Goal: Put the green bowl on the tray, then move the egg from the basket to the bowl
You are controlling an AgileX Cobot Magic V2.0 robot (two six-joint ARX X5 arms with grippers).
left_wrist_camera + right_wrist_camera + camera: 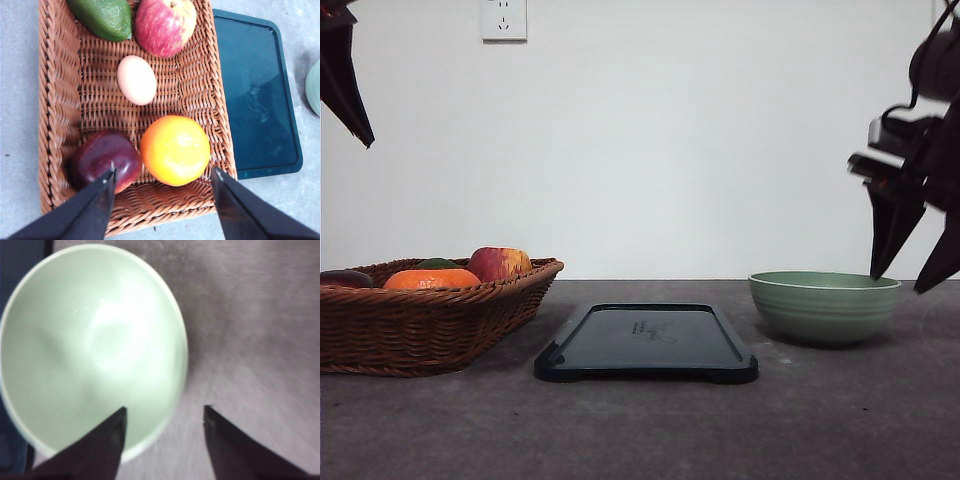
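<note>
Nearest the front edge of the tabletop (650, 430) lies the tray (646, 342), flat and bare, about midway between the two sides; nothing rests on it, so the first step is not yet done. A little farther back toward the right edge sits the green bowl (824, 306), upright on the bare tabletop, clear of the tray and empty inside. Toward the left edge stands the basket (425, 318), reaching from near the tray's depth toward the back wall. In it the egg (136, 79) lies on the weave among an orange (175, 150), a dark red apple (105, 157), a red-yellow apple (165, 25) and an avocado (102, 17), so by my judgement both steps remain: bowl onto tray, then egg into bowl

The right gripper (907, 268) hangs over the bowl's right rim, fingers pointing down and spread apart, empty; in the right wrist view one finger sits over the inside of the bowl and the other over the tabletop outside, so the rim lies between them. That reads as lining up for a rim pinch, though whether either finger touches the bowl I cannot tell; the picture is blurred. The left gripper (162, 175) is raised high above the basket at the left, also parted and empty, looking down at a slant on the fruit
</note>
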